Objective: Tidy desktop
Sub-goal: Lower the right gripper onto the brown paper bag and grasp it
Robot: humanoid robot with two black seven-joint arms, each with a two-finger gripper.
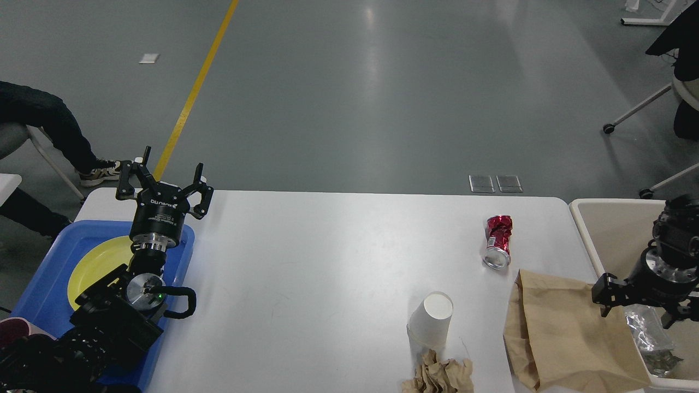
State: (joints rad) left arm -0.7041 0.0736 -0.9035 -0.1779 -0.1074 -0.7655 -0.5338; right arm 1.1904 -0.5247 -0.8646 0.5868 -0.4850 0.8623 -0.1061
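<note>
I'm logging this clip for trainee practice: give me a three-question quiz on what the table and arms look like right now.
1. True or false: the paper cup stands mouth up.
2. Which lies nearest the table's far edge? A) brown bag B) red can C) crumpled paper
3. What does the left tool hover over?

Key: 1. False, it is upside down. 2. B. 3. The far end of the blue tray, which holds a yellow plate; its fingers are spread, holding nothing.

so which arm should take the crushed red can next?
Probably right. The right gripper hangs over the beige bin, on the same side as the can; the left gripper is across the desktop above the blue tray.
</note>
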